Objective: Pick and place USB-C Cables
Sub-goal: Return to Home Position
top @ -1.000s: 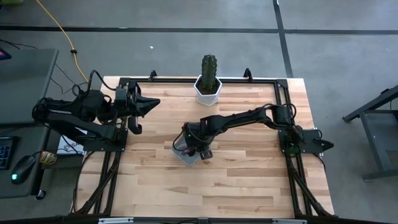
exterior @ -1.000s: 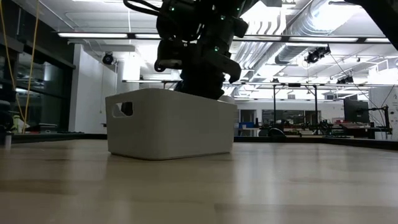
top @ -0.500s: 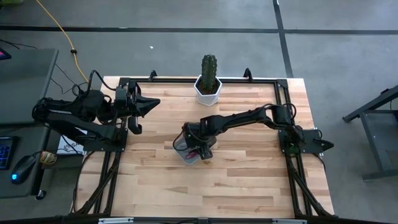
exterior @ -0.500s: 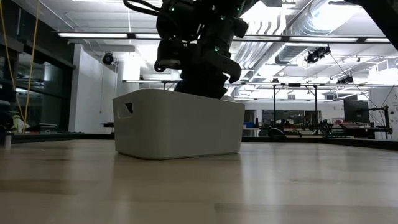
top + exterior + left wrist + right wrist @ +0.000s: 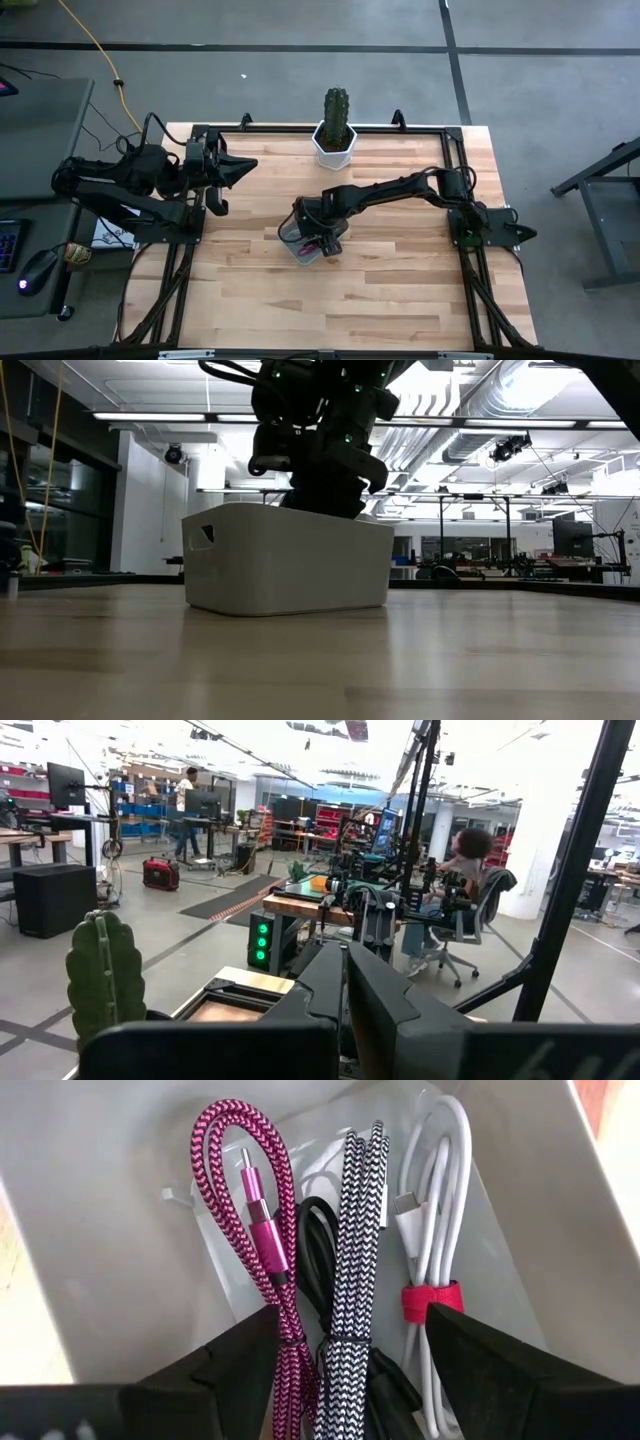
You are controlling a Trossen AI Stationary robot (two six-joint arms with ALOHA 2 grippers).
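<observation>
pink, black, zigzag and white usb-c cables [image 5: 350,1250] are seen in the grey bin [image 5: 100,1230]; the right gripper [image 5: 355,1330] is held open, empty, above them; the left gripper [image 5: 240,165] is parked closed at the left edge of the table [image 5: 400,290]; only homing is judged left

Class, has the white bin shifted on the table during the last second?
Yes: in the low view the bin slid rightward, away from the pillar behind it.

wooden table [image 5: 380,290] bears a potted cactus [image 5: 336,120] and a pale, perhaps grey, bin [image 5: 285,560].
</observation>
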